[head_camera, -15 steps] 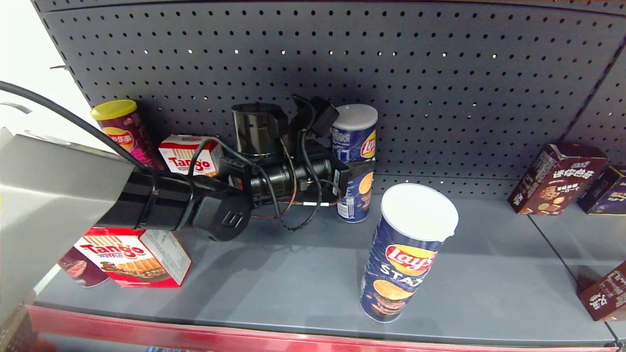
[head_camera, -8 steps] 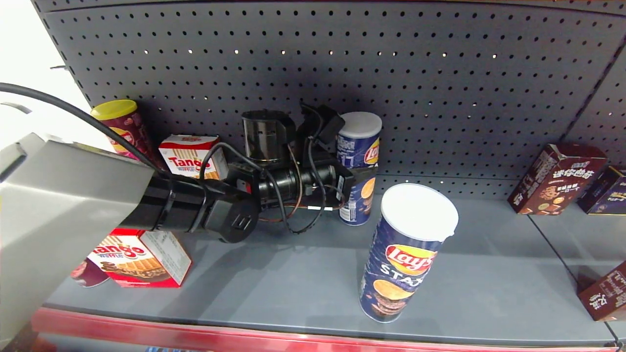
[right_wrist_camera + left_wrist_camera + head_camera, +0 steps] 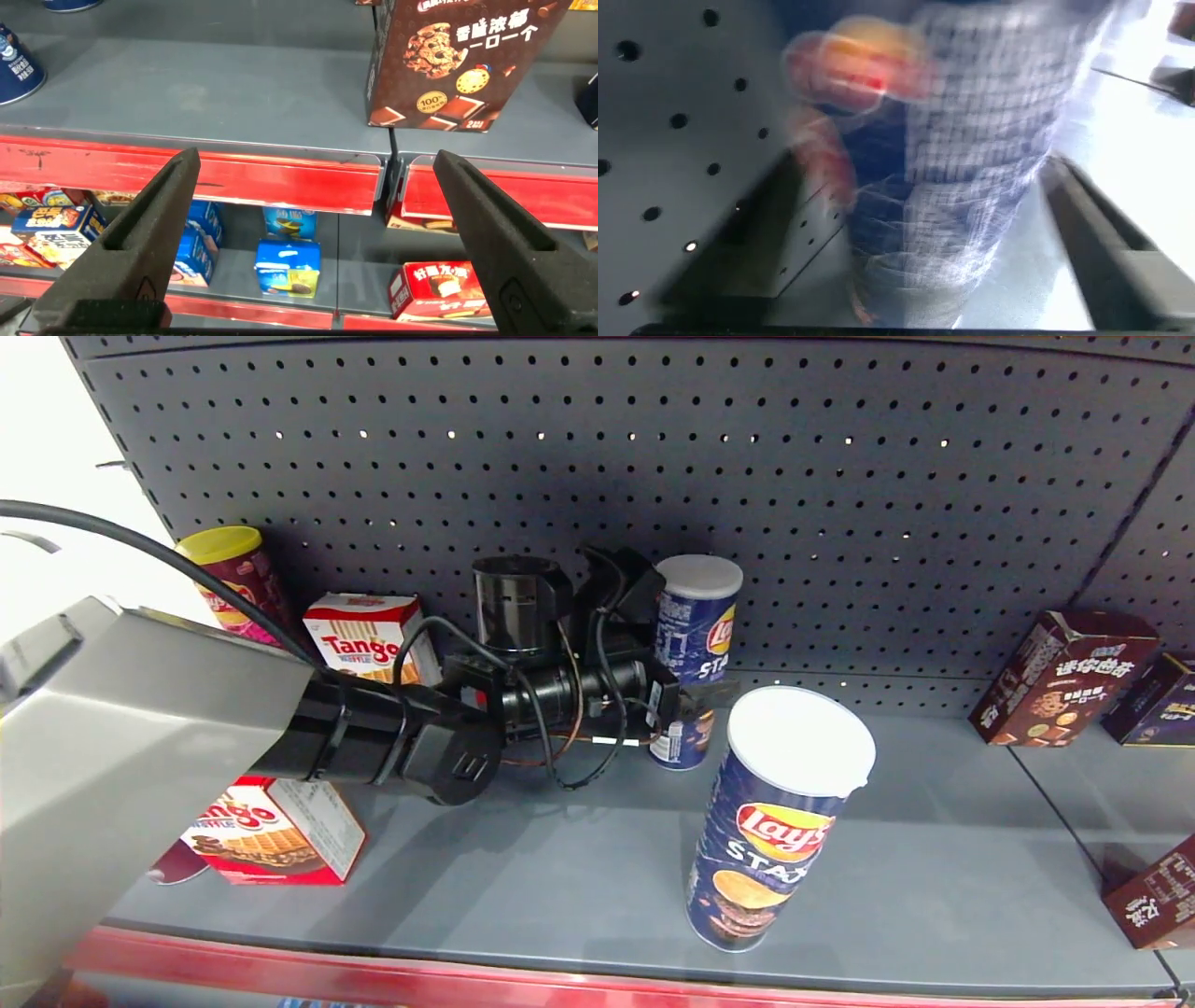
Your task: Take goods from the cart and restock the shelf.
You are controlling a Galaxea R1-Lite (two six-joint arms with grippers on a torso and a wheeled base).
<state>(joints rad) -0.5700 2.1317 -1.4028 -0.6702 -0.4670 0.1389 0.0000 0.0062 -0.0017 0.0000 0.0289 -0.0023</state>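
Furthest left of my left fingers point(image 3: 714, 691) a purple can point(image 3: 224, 581) stands against the pegboard point(image 3: 840, 504), with a wafer box point(image 3: 369, 630) beside it and a second wafer box point(image 3: 271, 826) nearer the shelf point(image 3: 560, 896) lip.

My left fingers are opening around the can point(image 3: 698, 635), one on each side of its lower body. It is upright and deep on the shelf, close to the pegboard. In my wrist view the can point(image 3: 971, 159) sits between both fingers point(image 3: 1102, 243). I cannot tell whether its base is touching the shelf.

I judge it to be a light cardboard tube, stiff along its length, with a thin wall that would dent under a hard squeeze. The skin looks glossy, so it may slip. Being tall and narrow, it would tip easily. I would hold it across the round body at mid-height or just below, never by the white lid, which could pop off.

Right of those fingers and nearer the lip stands a front can point(image 3: 775, 812), well apart. Further right lie brown boxes point(image 3: 1060, 677).

My right fingers point(image 3: 140, 243) are spread wide and grasp nothing. Beyond them stands a cookie box point(image 3: 458, 56).
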